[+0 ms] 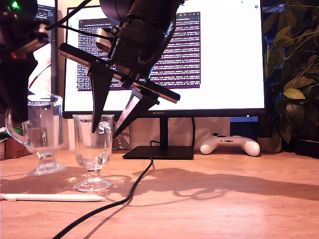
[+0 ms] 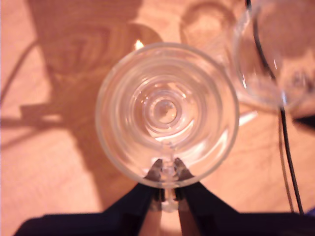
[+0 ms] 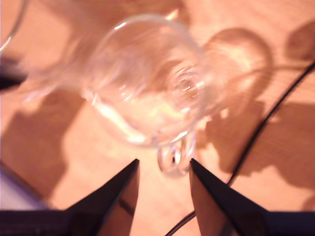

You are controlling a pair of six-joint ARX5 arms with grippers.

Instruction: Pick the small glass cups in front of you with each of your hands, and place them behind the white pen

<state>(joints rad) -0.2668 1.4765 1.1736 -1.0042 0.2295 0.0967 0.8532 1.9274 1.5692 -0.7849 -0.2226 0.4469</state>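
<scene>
Our first gripper [image 2: 167, 173] pinched on handle of first glass cup [image 2: 167, 113], the one toward exterior view's left [image 1: 42, 130]. Our second gripper [image 3: 162, 169] spread, straddling handle of second cup [image 3: 147, 83], standing mid-desk [image 1: 93, 149].

Risks:
- handle pinch: cup may swing or slip on lift
- cups close together, could clink
- black cable [image 1: 134, 189] just beside second cup's foot, snag risk

Both cups upright. White pen [image 1: 52, 197] lies flat, long axis across exterior view, in front of the cups.

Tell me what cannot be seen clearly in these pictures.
- Exterior view: my first gripper, holding the first cup, is a dark shape; jaws hidden.
- Exterior view: the left edge cuts off the pen.
- Second wrist view: the second cup is blurred.
- Exterior view: monitor text too small.
</scene>
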